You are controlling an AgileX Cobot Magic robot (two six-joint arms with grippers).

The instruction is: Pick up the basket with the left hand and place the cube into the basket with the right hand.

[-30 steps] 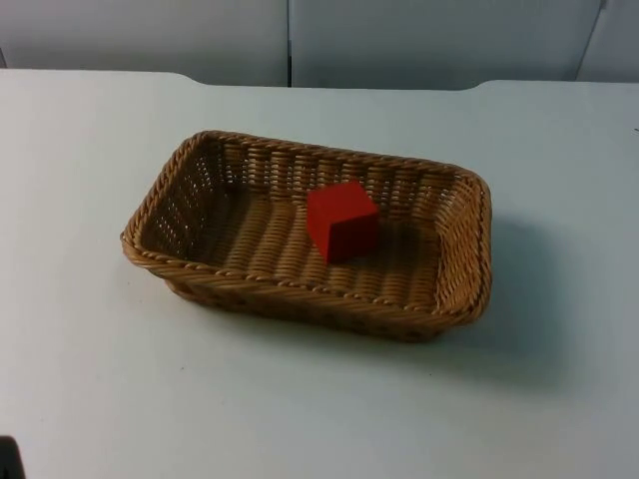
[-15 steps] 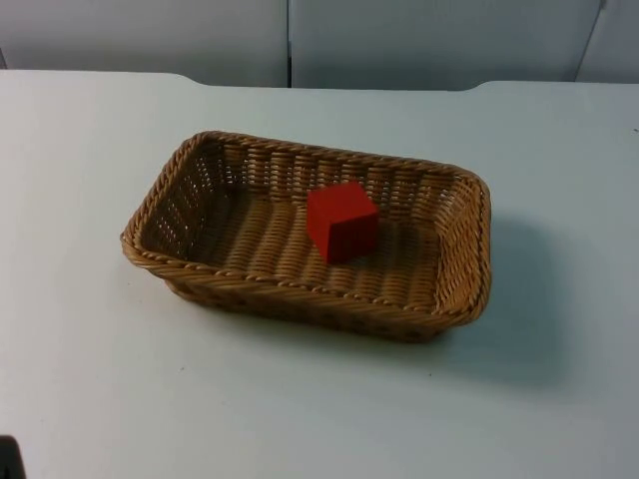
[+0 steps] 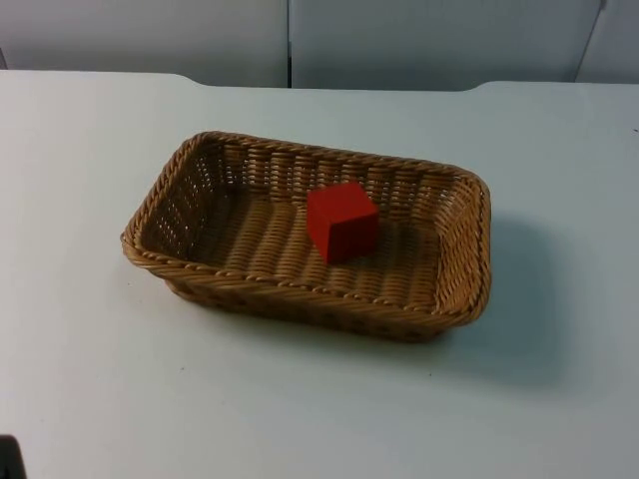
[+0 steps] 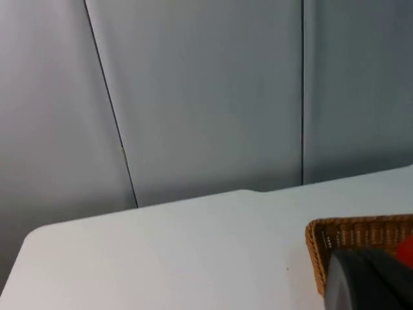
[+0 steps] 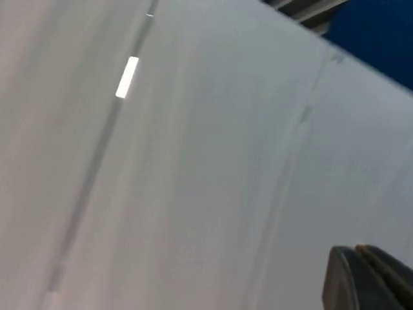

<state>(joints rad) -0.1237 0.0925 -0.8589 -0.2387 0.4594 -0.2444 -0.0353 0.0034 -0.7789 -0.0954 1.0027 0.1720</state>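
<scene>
While a red cube (image 3: 341, 221) sits on the woven floor of a wicker basket (image 3: 459, 249), about at its middle and turned corner-on to the long sides, the basket itself rests flat on the white table (image 3: 90, 379). Its rim is free all round, with no claw touching it. Behind the table stands the grey partition wall (image 3: 419, 40), split by upright seams.

From the left arm's wrist camera, one black fingertip of the left gripper (image 4: 371, 281) hangs in front of a corner of the basket (image 4: 348, 236), with a sliver of the red cube (image 4: 406, 250) just beyond it. That claw is up off the table, near the basket's end but apart from it, with the table edge and the wall farther off. Whether it is released or clenched cannot be told.

From the right arm's wrist camera, a black fingertip of the right gripper (image 5: 368, 281) points at pale grey wall panels (image 5: 193, 161) and a bright strip of light (image 5: 127, 77), away from the basket. Its state cannot be told either.
</scene>
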